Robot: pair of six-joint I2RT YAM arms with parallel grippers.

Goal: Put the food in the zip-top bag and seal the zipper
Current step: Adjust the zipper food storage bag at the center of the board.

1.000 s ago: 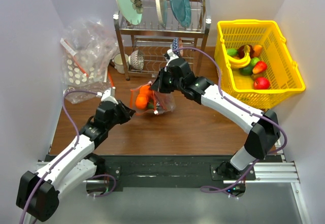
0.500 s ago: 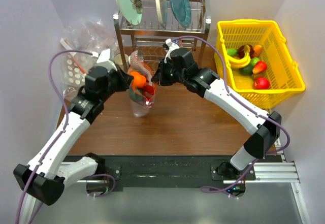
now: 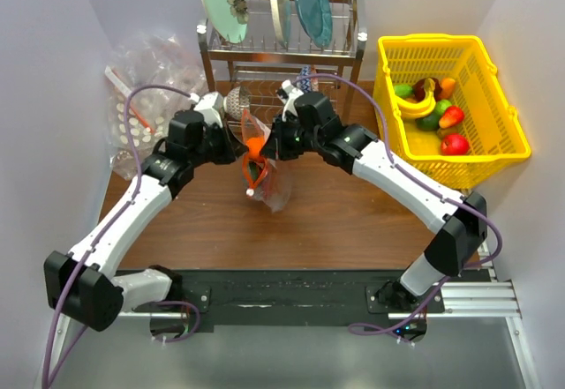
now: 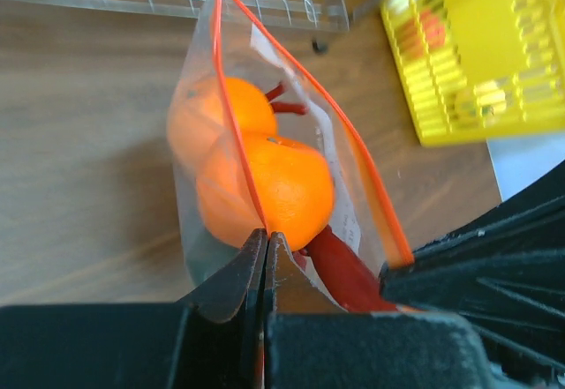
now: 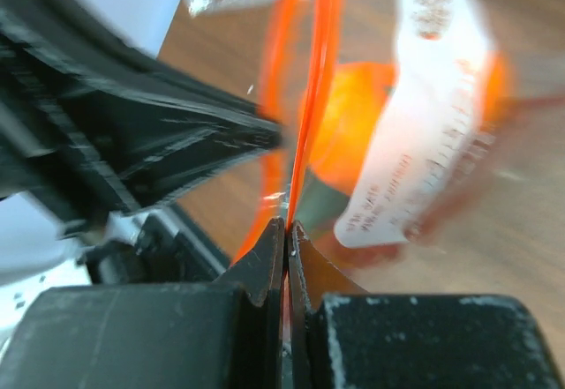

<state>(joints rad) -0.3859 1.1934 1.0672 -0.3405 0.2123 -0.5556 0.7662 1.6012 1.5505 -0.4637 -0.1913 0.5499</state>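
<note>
The clear zip-top bag (image 3: 267, 186) hangs above the brown table between my two grippers. Inside it are two round oranges (image 4: 281, 188), the red lobster (image 4: 346, 272) and a dark green shape low down (image 5: 325, 202). My left gripper (image 3: 238, 148) is shut on one orange zipper strip (image 4: 240, 133). My right gripper (image 3: 275, 140) is shut on the zipper (image 5: 311, 89) from the other side. In the left wrist view the two strips spread apart, so the mouth stands open. A white label (image 5: 422, 133) shows on the bag's wall.
A steel dish rack (image 3: 281, 54) with plates stands right behind the bag. At the right is a yellow basket (image 3: 494, 155) of toy fruit. A heap of clear dotted plastic bags (image 3: 146, 89) lies at the back left, with a white cup (image 3: 210, 107) beside the rack.
My left arm rose beside the bag and shut on its rim. The bag now hangs edge-on between both grippers.
</note>
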